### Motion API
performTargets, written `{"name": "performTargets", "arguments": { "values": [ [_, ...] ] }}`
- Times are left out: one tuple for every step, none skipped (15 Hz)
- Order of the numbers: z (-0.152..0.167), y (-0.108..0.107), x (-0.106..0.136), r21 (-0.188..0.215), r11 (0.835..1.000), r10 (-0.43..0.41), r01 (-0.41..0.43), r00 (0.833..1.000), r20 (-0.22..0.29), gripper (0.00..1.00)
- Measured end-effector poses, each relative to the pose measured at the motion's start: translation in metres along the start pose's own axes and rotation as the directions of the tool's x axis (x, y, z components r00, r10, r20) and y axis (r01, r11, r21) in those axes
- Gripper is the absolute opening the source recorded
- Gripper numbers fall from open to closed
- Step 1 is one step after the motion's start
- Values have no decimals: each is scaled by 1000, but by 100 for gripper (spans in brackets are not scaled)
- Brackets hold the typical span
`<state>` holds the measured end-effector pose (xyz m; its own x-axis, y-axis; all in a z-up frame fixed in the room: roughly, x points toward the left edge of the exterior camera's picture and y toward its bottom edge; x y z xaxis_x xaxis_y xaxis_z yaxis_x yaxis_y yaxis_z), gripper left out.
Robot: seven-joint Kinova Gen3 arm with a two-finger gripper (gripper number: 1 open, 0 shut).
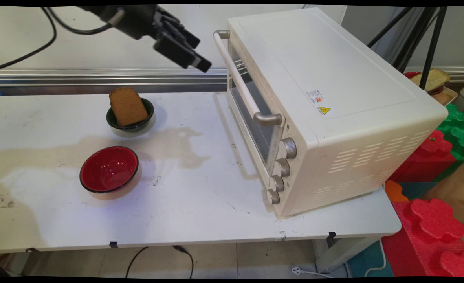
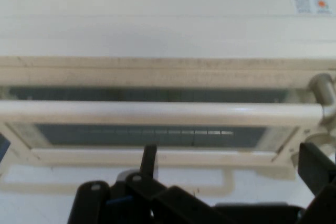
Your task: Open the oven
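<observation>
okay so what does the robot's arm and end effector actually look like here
The end effector is black, with a boxy jointed linkage and two flat, blunt fingers. A silver-grey ring sits behind it, and black cables trail off it in loops. No lettering shows.

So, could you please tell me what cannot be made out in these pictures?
- Oven inside: both views, the glass door looks dark.
- Dial markings: main view, too small.
- Sticker text: too small; blurred in hand view.
- Green bowl contents beneath the bread: hidden.
</observation>
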<state>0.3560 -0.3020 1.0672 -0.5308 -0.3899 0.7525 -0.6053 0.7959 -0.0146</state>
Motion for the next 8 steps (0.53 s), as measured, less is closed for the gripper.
{"name": "performTargets", "arguments": {
  "values": [
    [6, -1, 4, 0, 1000, -4, 4, 1000, 0, 100],
    [13, -3, 9, 1, 1000, -9, 9, 1000, 1, 100],
    [21, -4, 13, 1, 1000, -14, 14, 1000, 2, 100],
    [27, -5, 16, 1, 1000, -18, 18, 1000, 3, 100],
    [34, -6, 20, 0, 1000, -20, 20, 1000, 4, 100],
    [39, -7, 23, 1, 1000, -22, 22, 1000, 5, 100],
    [44, -8, 25, 1, 1000, -23, 23, 1000, 5, 100],
    [49, -9, 27, 2, 1000, -24, 24, 1000, 8, 100]
  ]
}}
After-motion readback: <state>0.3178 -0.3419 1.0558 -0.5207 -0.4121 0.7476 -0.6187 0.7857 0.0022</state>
